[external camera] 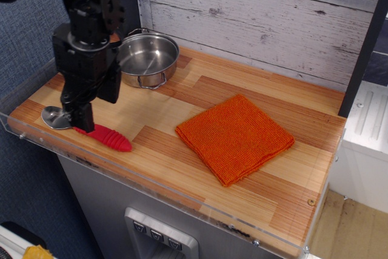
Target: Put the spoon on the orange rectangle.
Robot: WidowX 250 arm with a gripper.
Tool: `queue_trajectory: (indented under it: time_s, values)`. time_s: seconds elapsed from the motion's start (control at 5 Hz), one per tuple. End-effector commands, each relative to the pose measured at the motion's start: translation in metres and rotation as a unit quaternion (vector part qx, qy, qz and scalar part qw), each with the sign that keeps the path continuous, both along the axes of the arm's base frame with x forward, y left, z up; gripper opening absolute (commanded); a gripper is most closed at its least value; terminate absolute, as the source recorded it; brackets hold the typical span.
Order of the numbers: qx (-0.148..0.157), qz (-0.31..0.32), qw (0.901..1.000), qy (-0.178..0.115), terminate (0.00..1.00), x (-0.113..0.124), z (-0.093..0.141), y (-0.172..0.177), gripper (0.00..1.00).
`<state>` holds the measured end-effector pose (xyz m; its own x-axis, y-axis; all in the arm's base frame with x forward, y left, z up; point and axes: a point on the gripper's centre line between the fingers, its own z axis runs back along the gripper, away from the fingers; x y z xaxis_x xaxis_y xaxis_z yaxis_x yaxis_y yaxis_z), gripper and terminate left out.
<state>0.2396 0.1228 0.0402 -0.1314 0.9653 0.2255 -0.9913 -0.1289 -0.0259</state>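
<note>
spoon [91, 128]: lies flat near the front left corner of the table, metal bowl to the left, ribbed red handle running right toward the front edge; the neck between bowl and handle is hidden behind the gripper.
gripper [80, 124]: black, pointing down over the spoon's neck, its tip at or just above the spoon; the jaws are wide open, not closed on the neck.
orange rectangle [234, 137]: folded knitted cloth, flat at mid-table, set cornerwise, well apart from the spoon, nothing on it.
steel pot [148, 59]: empty, at the back left by the plank wall, just behind the arm.
table [291, 192]: striped wood top with a clear rim along the front edge.
</note>
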Motion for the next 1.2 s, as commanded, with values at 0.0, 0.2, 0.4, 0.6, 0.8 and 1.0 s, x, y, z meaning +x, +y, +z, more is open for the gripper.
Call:
queue_trajectory:
  time_s: [0.0, 0.2, 0.4, 0.6, 0.8, 1.0]
  values:
    - [0.005, 0.014, 0.9998, -0.014, 0.0, 0.0, -0.011, -0.005, 1.0]
    - [-0.007, 0.014, 0.9996, -0.025, 0.0, -0.002, -0.019, -0.004, 1.0]
    - [-0.015, 0.018, 0.9993, -0.028, 0.0, -0.002, -0.025, -0.003, 1.0]
    - [-0.024, 0.023, 0.999, -0.03, 0.0, -0.004, -0.027, -0.002, 1.0]
    - [-0.031, 0.024, 0.9984, -0.04, 0.0, -0.007, -0.026, -0.004, 0.0]
    - [-0.035, 0.024, 0.9984, -0.038, 0.0, -0.01, -0.023, -0.002, 0.0]
